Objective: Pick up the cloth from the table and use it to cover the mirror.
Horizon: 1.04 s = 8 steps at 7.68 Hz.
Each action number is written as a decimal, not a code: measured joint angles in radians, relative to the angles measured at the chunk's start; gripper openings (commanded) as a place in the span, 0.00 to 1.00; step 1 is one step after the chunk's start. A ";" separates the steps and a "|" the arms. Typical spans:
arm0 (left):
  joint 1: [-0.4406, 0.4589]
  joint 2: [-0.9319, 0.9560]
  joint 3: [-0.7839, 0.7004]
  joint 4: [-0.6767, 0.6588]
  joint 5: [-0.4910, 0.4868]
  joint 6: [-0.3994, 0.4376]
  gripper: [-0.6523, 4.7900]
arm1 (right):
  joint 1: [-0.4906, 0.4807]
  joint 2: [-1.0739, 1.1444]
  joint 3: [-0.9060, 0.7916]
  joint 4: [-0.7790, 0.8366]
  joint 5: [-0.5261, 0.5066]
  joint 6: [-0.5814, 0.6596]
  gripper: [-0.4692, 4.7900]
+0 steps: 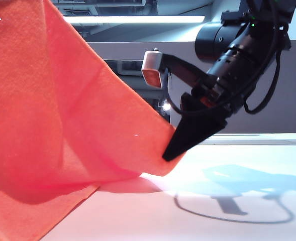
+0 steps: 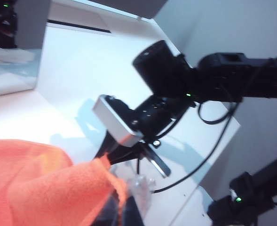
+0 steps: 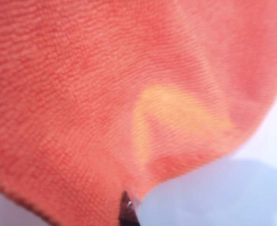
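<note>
Two grippers had hold of the orange cloth [image 1: 52, 115], one at each end. The right gripper [image 1: 172, 153], its black fingers brought together, was pinched on the cloth's low corner just above the white table [image 1: 238, 170]. From that corner the cloth's upper edge rose steeply away toward the far upper side of the exterior view, so its long axis ran on a slant, high at the left arm's end and low at the right gripper. Below the gripped corner the fabric sagged in a deep fold and its lower part lay on the table.

Close up from the right wrist, the cloth [image 3: 105, 94] filled almost everything: a thick, nubbly terry weave, strong orange, with a paler yellow-orange patch near the middle. Only the dark tip of the right gripper [image 3: 127, 212] showed, at the cloth's edge.

From the left wrist, the left gripper [image 2: 122, 209] was closed on a bunched edge of the cloth [image 2: 39, 183], the fabric heaped right against its fingers. Beyond it stood the right arm's wrist, with its silver camera block pointing toward the cloth. Well beyond the left gripper, at the table's far side, the mirror [image 2: 11, 70] stood, only part of it in view.

No brand, label or writing could be read on anything.
</note>
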 measured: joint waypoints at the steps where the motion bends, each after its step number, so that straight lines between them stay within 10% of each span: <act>1: 0.000 0.000 0.000 0.000 -0.030 -0.001 0.11 | 0.000 -0.033 0.000 0.035 0.046 0.026 0.08; 6: 0.000 0.000 0.000 0.127 -0.155 -0.011 0.11 | -0.003 -0.213 0.001 0.304 0.272 0.278 0.08; 8: 0.000 0.003 0.000 0.179 -0.415 0.025 0.11 | -0.003 -0.348 0.000 0.423 0.346 0.394 0.08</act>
